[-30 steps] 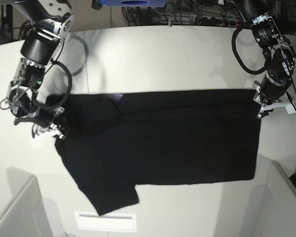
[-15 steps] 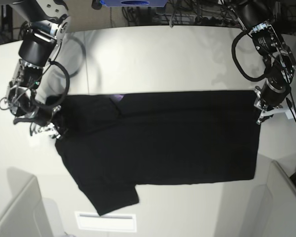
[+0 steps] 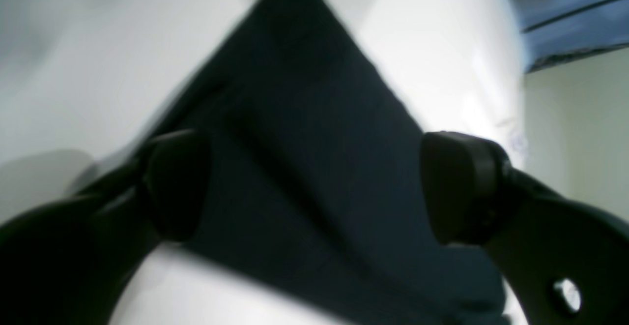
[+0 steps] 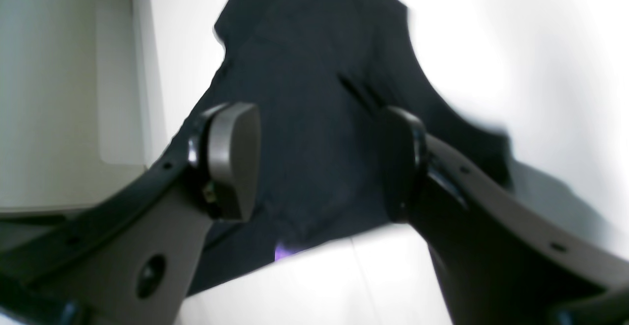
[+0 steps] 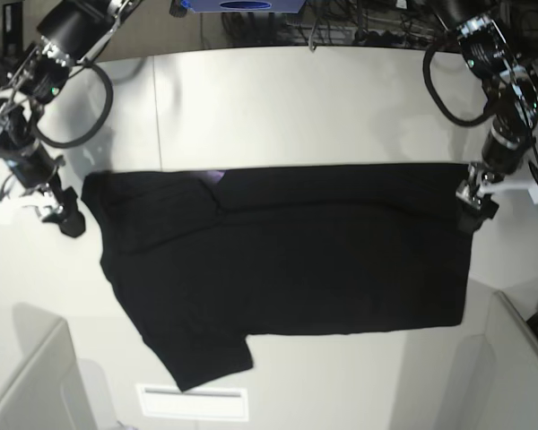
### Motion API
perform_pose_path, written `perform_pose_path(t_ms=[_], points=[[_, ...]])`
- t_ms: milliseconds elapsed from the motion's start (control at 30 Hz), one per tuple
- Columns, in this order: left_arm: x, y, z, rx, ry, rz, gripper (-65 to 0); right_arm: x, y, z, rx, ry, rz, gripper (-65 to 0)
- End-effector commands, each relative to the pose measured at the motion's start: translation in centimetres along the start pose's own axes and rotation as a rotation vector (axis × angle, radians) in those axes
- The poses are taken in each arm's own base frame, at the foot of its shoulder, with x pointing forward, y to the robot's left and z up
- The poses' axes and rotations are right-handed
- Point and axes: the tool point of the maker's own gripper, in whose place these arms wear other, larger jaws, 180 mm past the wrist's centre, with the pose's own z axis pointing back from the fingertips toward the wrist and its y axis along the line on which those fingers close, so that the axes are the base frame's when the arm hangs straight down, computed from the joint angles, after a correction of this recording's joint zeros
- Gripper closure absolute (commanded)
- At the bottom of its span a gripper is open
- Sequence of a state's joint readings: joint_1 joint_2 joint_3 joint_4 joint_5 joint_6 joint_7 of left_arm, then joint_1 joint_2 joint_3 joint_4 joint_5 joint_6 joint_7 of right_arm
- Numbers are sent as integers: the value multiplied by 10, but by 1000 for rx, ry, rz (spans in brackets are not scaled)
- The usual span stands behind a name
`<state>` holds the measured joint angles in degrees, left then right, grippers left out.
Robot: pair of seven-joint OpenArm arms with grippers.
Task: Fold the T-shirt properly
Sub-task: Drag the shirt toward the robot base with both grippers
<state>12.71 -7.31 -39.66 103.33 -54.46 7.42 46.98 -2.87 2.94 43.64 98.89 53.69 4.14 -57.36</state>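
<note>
The T-shirt (image 5: 287, 251) is spread black-side up on the tabletop (image 5: 296, 98). The left claw (image 3: 314, 187) is held apart over its corner. The right claw (image 4: 314, 162) is likewise apart above the cloth.

Left wrist view, blurred. The T-shirt (image 3: 314, 167), dark cloth, is lying on the white table (image 3: 432, 59) and narrowing to a corner at the top of the view. The left gripper (image 3: 314, 187) is standing with its jaws wide apart, one dark fingertip (image 3: 179, 182) over the cloth's left edge, the other at its right edge; contact, probably none, is showing unclearly.
</note>
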Motion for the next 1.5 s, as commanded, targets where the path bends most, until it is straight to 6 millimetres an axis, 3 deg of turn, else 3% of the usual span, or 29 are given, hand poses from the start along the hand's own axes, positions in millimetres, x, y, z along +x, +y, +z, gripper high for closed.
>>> perform_pose_path(t_ms=[0, 67, 133, 300, 400, 533, 700, 900, 967, 1133, 1400, 1467], points=[[0, 10, 8, 17, -32, 34, -650, 6, 0, 13, 0, -48, -8, -348], [-11, 40, 18, 75, -47, 115, -650, -7, -14, 28, -40, -64, -55, -345], [-20, 57, 23, 100, -36, 176, -650, -24, -24, 34, -64, -56, -102, -342], [-32, 70, 9, 88, -1, 214, -650, -57, -45, 29, -100, 9, -194, -342], [-32, 81, 1, 111, 17, 233, -592, -67, -56, 25, -114, 35, -235, -342], [-26, 78, -12, 104, 16, 245, -540, -71, -68, 24, -139, 19, -264, -342], [-27, 78, -28, 168, 36, 125, -540, -68, -85, 21, -174, -60, -297, -341], [-28, 75, -34, 170, 39, 121, -535, -71, -92, 6, -180, -56, -362, -341], [-28, 75, -34, 169, 40, 122, -490, -75, -95, -1, -193, -48, -408, -341], [-26, 74, -35, 168, 37, 119, -295, -71, -89, -21, -166, -36, -451, -341], [-25, 73, -36, 167, 37, 116, -151, -76, -105, -38, -201, 16, -522, -341], [-25, 73, -36, 167, 37, 116, -109, -78, -100, -47, -194, 45, -499, -341]])
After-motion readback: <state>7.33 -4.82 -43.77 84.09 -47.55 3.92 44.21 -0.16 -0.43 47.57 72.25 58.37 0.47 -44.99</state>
